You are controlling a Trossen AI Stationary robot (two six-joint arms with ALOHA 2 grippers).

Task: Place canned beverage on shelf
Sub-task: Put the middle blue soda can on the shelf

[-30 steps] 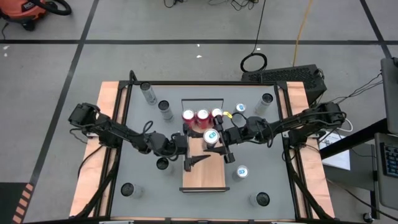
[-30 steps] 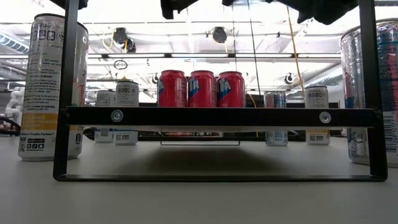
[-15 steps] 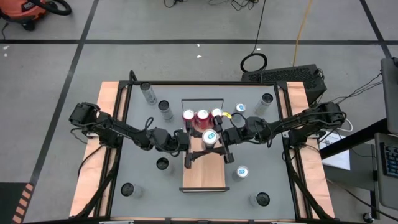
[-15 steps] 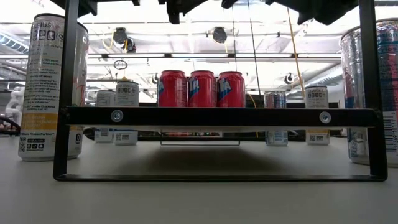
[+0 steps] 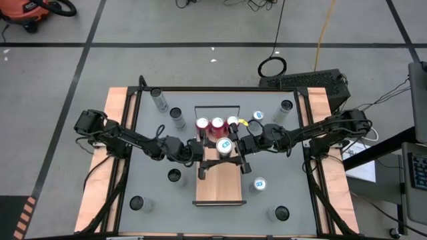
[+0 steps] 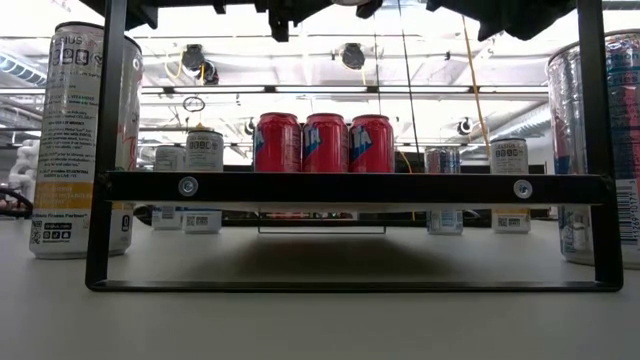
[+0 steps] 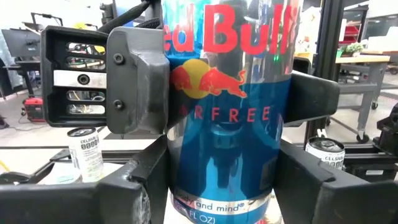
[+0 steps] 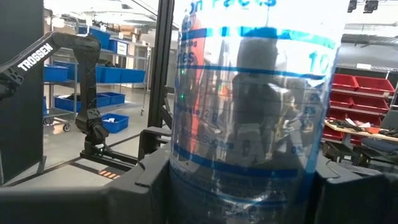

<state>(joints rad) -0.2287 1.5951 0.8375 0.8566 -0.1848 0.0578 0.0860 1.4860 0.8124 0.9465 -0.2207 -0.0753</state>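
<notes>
Gripping one blue-silver can (image 7: 227, 106) over the shelf (image 5: 219, 187), both arms' jaws, hidden low.

Bright overhead glare, blurred close-ups

Blue-and-silver can (image 7: 227, 118) – red lettering, three red cans (image 6: 325, 142), light-wood shelf (image 5: 219, 187)

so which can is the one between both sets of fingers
The blue and silver can held over the shelf, just in front of the three red cans. The left gripper and right gripper flank it; the red cans stand together.
</notes>
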